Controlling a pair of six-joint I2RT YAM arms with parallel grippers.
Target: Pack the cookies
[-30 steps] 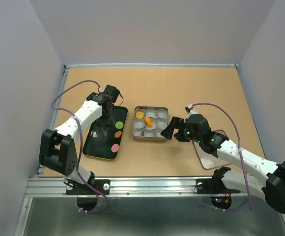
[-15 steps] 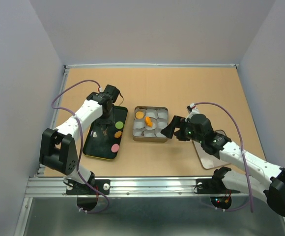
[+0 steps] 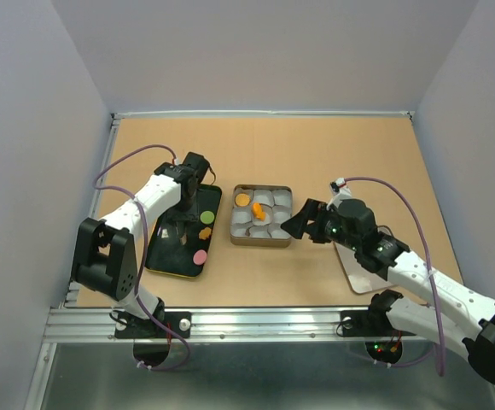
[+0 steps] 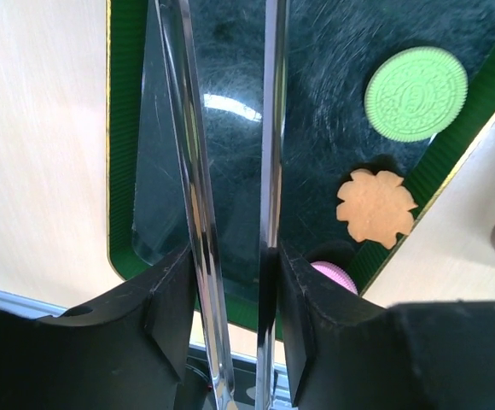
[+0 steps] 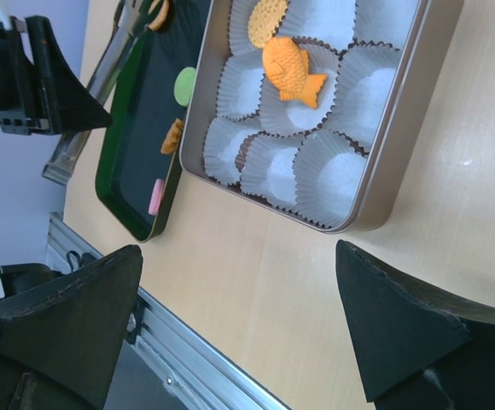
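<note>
A green round cookie, an orange flower cookie and a pink cookie lie on the dark green tray. An orange fish cookie and an orange round cookie sit in white paper cups in the metal tin. My left gripper is shut on metal tongs, whose blades reach over the tray's bare left part, apart from the cookies. My right gripper is open and empty, just right of the tin above the table.
A flat tan lid lies on the table under my right arm. Several empty paper cups fill the tin. The table's walled back edge is far from both arms; a metal rail runs along the front.
My right gripper has risen slightly, just right of the tin. My left wrist has shifted a little over the tray. The cookies have not moved.
</note>
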